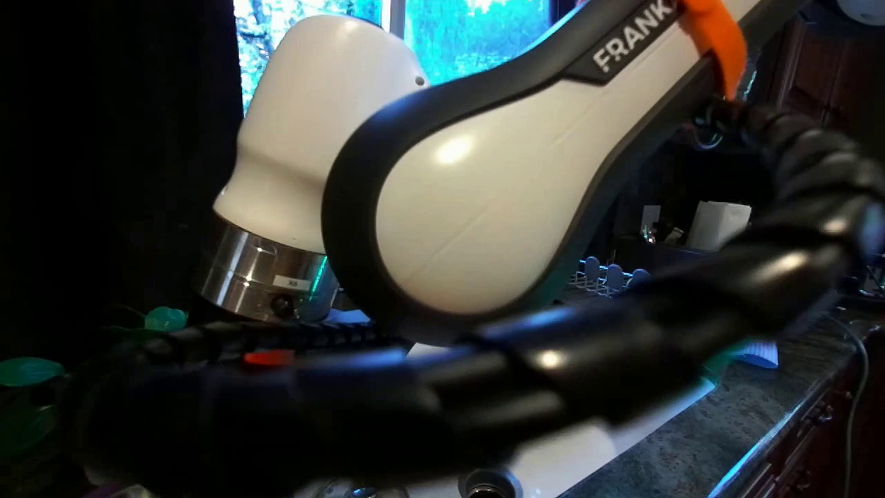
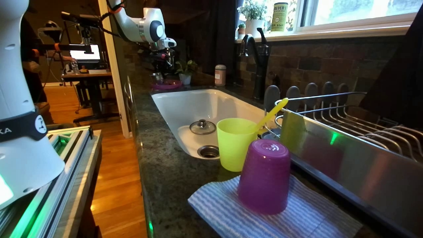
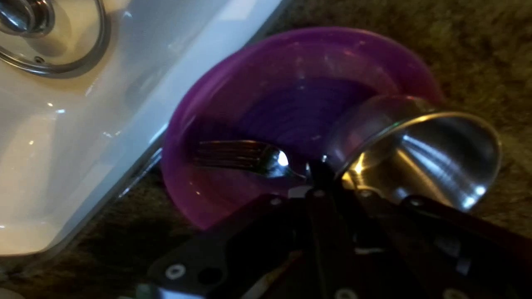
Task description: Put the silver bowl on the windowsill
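Observation:
The silver bowl [image 3: 432, 166] is tilted, with its open side toward the right of the wrist view. Its near rim runs between the dark fingertips of my gripper [image 3: 324, 176], which look shut on it. The bowl overlaps the right part of the purple bowl [image 3: 316, 50]; I cannot tell if they touch. A fork [image 3: 249, 158] lies in the purple bowl. In an exterior view the silver bowl [image 2: 157, 78] is small, under my gripper [image 2: 162, 70]. The pale windowsill [image 2: 330, 34] runs below the window. In an exterior view [image 1: 442, 387] the black cable hides the gripper and bowl.
A white sink [image 2: 195, 99] holds a glass lid [image 2: 202, 127]. The black faucet [image 2: 261, 66] stands before the sill. A white-potted plant [image 2: 254, 26] and a soap can [image 2: 279, 17] stand on the sill. A small plant [image 2: 186, 71], bottle [image 2: 220, 75] and dish rack [image 2: 330, 119] are nearby.

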### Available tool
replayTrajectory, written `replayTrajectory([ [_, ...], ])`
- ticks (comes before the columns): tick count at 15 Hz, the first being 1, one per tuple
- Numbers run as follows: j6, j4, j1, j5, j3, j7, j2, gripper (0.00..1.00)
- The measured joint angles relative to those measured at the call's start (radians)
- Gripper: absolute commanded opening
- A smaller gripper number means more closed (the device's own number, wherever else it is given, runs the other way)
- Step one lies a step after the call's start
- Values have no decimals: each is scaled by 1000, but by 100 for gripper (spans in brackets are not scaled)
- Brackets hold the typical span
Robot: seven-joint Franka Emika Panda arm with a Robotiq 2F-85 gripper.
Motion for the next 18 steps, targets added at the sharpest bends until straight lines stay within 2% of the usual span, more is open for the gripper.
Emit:
replayTrajectory([
  [3,-44,-7,-16,3,25,-12,-61,2],
  [8,-52,-128,-33,-28,-41,108,-259,2],
  [10,-49,-200,-34,-114,-88,226,-343,2],
  [14,-45,-364,-45,-363,-172,512,-531,2],
  [15,-45,-404,-48,-425,-192,584,-579,7],
  [17,-40,-471,-112,-521,-158,702,-656,7],
  [18,-35,-493,-136,-535,-141,723,-678,2],
])
